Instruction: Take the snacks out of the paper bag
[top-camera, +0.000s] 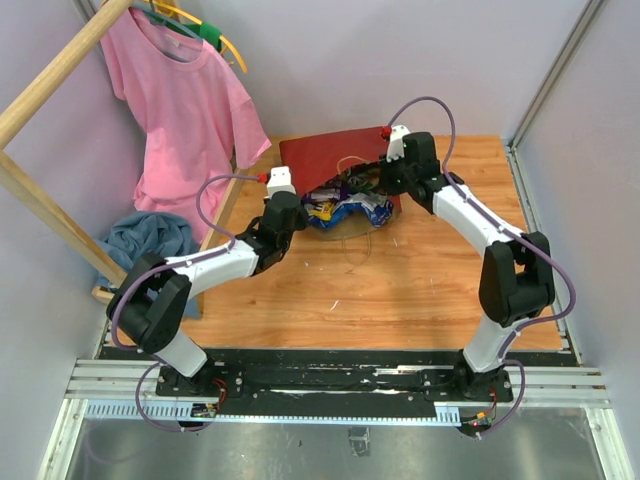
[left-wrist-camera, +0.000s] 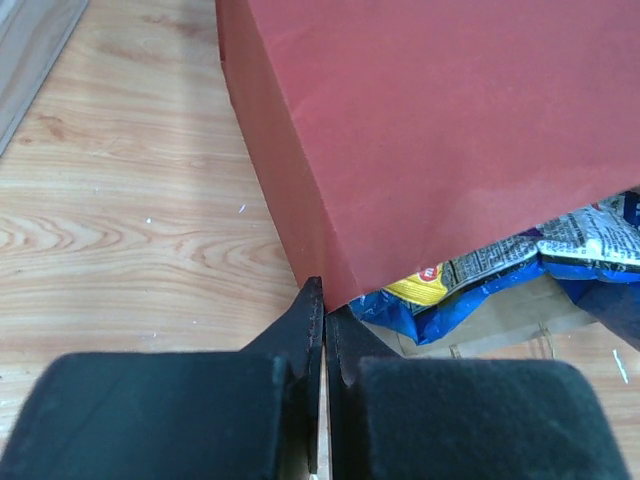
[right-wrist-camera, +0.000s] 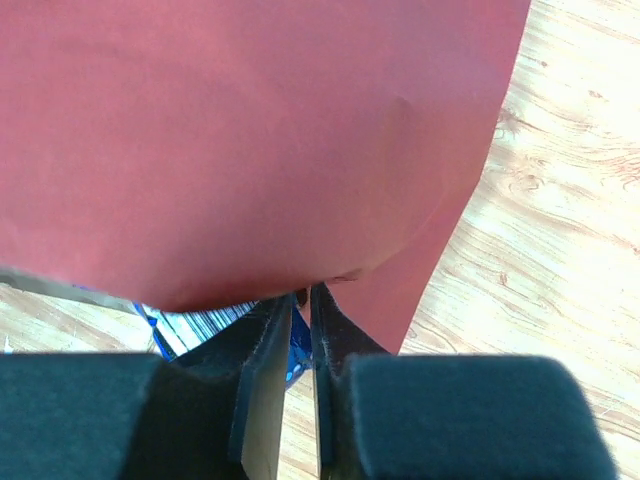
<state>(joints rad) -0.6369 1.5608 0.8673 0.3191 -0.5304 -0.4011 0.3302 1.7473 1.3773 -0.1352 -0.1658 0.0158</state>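
Lying on its side toward 12 o'clock on the bench (top-camera: 400, 290), the red paper bag (top-camera: 325, 158) has its mouth facing 6 o'clock. There the snacks (top-camera: 352, 210) poke out, with a blue-white packet (left-wrist-camera: 590, 235) and a yellow packet (left-wrist-camera: 420, 290) showing under the rim. The left end effector (left-wrist-camera: 323, 300) is closed tight at the mouth's 9 o'clock corner, possibly pinching paper. The right end effector (right-wrist-camera: 302, 295) stands narrowly parted, its tips at the rim near 3 o'clock.
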